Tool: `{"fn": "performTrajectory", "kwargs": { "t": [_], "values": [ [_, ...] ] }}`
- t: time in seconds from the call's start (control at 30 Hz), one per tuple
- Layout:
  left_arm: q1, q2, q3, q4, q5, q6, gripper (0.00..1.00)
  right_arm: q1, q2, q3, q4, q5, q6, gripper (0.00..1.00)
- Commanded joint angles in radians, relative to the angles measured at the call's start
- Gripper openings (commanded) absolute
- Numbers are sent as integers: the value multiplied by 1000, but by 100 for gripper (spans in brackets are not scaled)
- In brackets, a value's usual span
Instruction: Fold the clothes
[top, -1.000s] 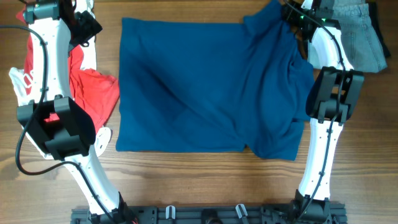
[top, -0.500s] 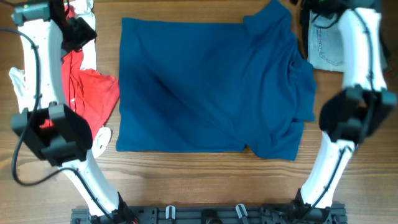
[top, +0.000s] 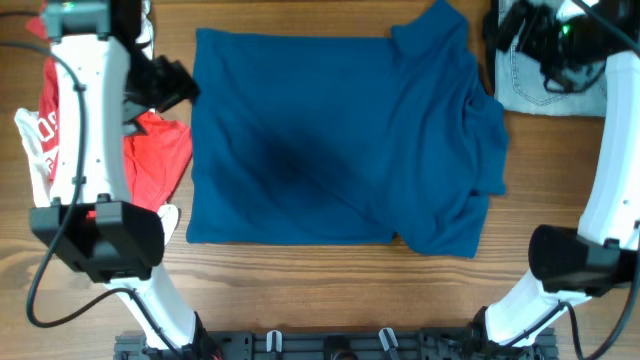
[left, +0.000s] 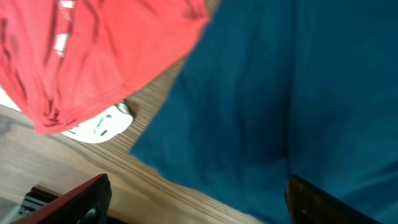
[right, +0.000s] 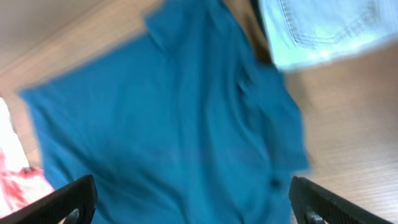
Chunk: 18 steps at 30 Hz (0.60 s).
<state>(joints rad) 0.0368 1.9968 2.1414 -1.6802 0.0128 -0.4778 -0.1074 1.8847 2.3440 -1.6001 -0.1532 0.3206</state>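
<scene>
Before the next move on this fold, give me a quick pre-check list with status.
1. Left gripper open and empty: ok.
2. Right gripper open and empty: ok.
3. Dark blue shirt lying flat: not ok, its right side is bunched and lapped over.
4. Dark blue shirt apart from the red shirt: ok, a narrow strip of table shows between them.
5. Right gripper above the dark blue shirt: not ok, in the overhead view it hangs over the jeans.
</scene>
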Motion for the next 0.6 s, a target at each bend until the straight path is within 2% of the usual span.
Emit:
{"fn": "performTrajectory", "kwargs": {
  "t": [0.0, 0.13, 0.33, 0.37, 0.47, 0.57],
  "values": [
    [-56, -30, -70, -4, -40, -38, 90, 29, -74, -73, -8, 64, 14, 100],
    [-81, -65, -204, 31, -58, -97, 91, 49, -109, -197, -8, 71, 27, 100],
    [-101, -161, -537, 214, -55, -115, 90, 52, -109, -472, 23, 114, 76, 100],
    [-101, -179, -620, 261, -56, -114, 91, 51, -109, -557, 59, 117, 76, 100],
    [-100, -185, -732, 347, -55, -110, 91, 42, -108, -690, 172, 151, 115, 100],
    [-100, -184, -804, 436, -55, -110, 91, 38, -108, -813, 328, 154, 90, 99]
  ]
}}
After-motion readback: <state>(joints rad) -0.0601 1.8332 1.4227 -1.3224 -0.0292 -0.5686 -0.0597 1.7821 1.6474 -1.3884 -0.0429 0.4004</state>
